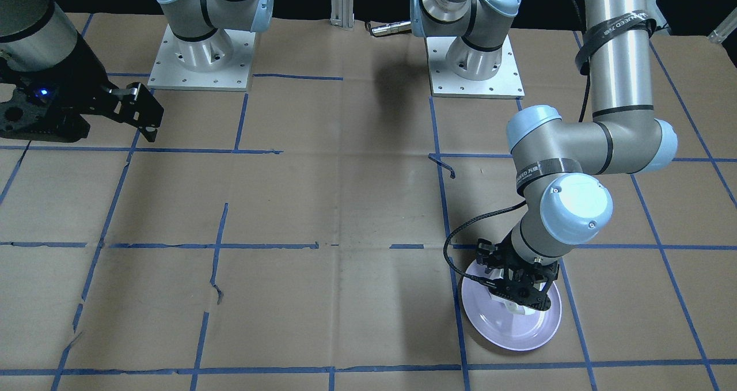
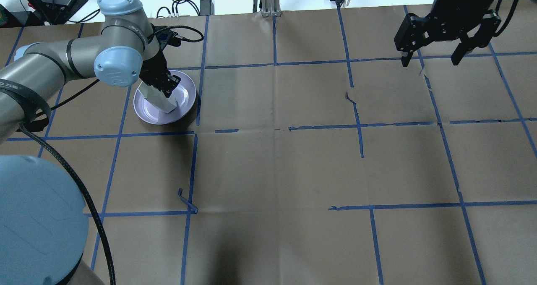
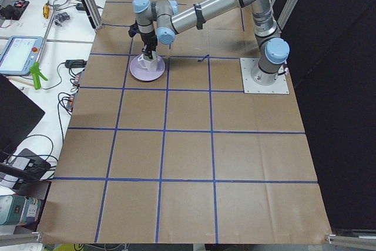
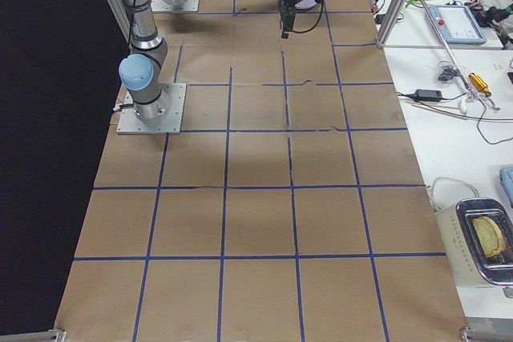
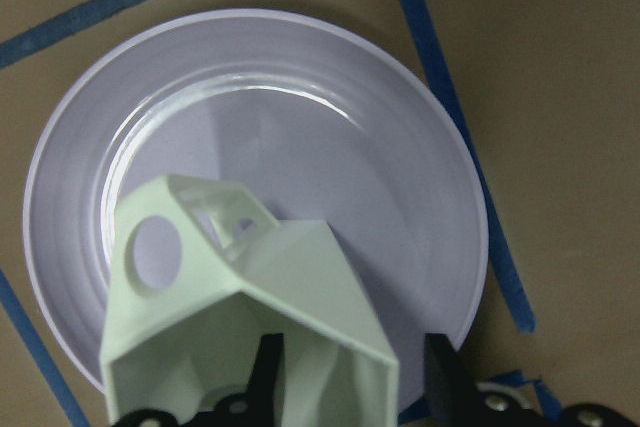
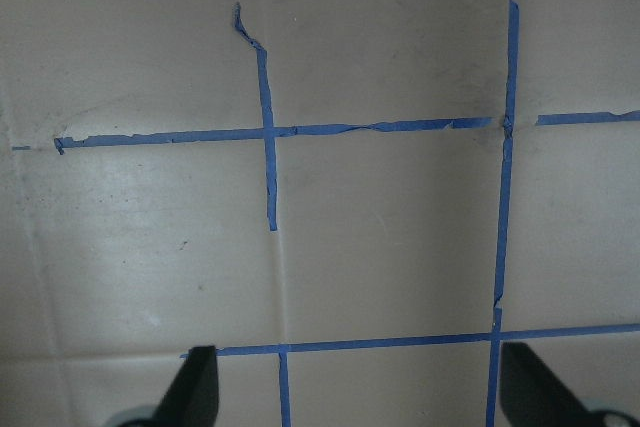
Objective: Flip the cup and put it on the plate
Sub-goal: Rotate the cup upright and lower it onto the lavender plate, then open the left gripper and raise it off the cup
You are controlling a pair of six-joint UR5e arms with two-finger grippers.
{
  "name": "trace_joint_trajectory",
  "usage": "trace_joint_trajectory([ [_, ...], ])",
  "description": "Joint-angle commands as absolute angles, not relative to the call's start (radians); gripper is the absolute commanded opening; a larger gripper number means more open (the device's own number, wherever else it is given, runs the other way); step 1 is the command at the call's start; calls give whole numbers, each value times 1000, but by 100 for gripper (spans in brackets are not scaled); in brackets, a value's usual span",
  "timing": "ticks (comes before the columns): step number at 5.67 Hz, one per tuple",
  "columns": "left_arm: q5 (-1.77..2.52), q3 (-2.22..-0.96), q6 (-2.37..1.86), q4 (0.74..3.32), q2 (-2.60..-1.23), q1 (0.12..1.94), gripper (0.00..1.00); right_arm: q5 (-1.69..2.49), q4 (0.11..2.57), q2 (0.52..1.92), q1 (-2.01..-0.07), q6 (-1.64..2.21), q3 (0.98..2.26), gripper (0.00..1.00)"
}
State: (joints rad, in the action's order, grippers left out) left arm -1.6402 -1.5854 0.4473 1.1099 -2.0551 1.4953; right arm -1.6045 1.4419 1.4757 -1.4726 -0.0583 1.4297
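White and faceted, the cup fills the near edge of the left wrist view, still between the fingers of the left gripper, which are opening around its angular body. Its thin handle, with the round opening, juts toward the left. Just beyond and beneath it lies the pale lavender plate, glossy, with the cup over the near-left part of its well rather than its middle. From overhead the cup looks tilted under the left gripper, and the plate sits toward the far left of the paper-covered table. Whether the cup's bottom already touches the plate I cannot tell; the side view suggests it is at least very close.

Far off to the right, the right gripper hangs above bare paper, fingers spread wide and holding nothing.

The step in hand appears to be the set-down. Next, I judge, the cup needs the gentle release now under way to finish, then a straight lift clear of the handle.
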Motion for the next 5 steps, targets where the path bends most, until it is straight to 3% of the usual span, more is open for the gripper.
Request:
trace_joint_trajectory([
  [1,-1637,-1574,418,1127,-2004,1512,99,-1605,1442,1476,-1473,-58,1430,100],
  [3,-1612,-1571,294,1231,-1860,1531,99,-1605,1442,1476,-1473,-58,1430,100],
  [5,-1588,-1482,121,1502,-1720,1569,99,-1605,1442,1476,-1473,-58,1430,100],
])
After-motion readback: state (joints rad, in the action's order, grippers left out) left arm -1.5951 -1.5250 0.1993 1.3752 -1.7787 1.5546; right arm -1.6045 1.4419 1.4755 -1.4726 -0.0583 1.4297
